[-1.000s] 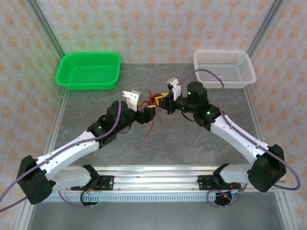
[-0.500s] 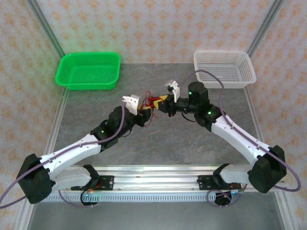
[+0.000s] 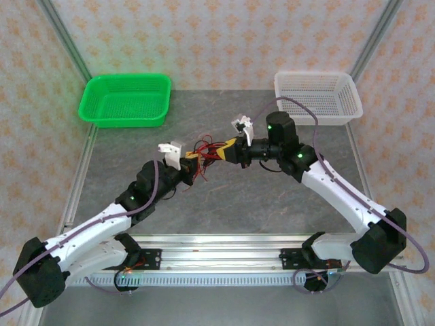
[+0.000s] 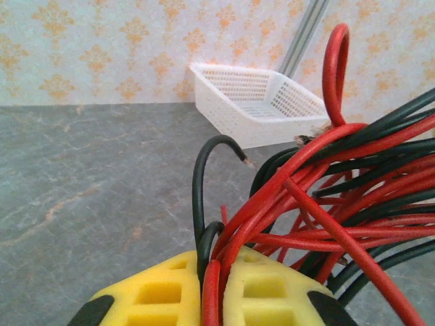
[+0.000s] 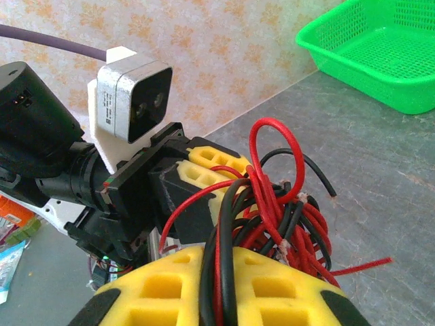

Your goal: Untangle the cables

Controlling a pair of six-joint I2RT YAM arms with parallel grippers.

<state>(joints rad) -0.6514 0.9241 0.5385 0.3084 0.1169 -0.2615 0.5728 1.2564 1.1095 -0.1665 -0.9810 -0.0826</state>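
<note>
Two ends of one knot of thin red and black cables (image 3: 208, 148) are gripped above the middle of a grey stone-patterned desk (image 3: 238, 204), the tangle hanging just above centre frame in the overhead view. The left pincer (image 3: 192, 160), reaching in from the lower left, has its yellow pads (image 4: 258, 292) pressed together on the cables. Its wrist camera shows a red wire and a black one pinched in the seam between the pads. The rest of the bundle fans away to the right of that frame, with one red loop standing up at upper right. The right pincer (image 3: 232, 144), coming in from the lower right, is likewise clamped on the same tangle, red and black strands running down between its own pads at the bottom of its wrist view. A green plastic mesh basket (image 3: 126, 100) sits at the upper left of the desk and a white mesh basket (image 3: 317, 97) at the upper right, both well apart from the cables.
</note>
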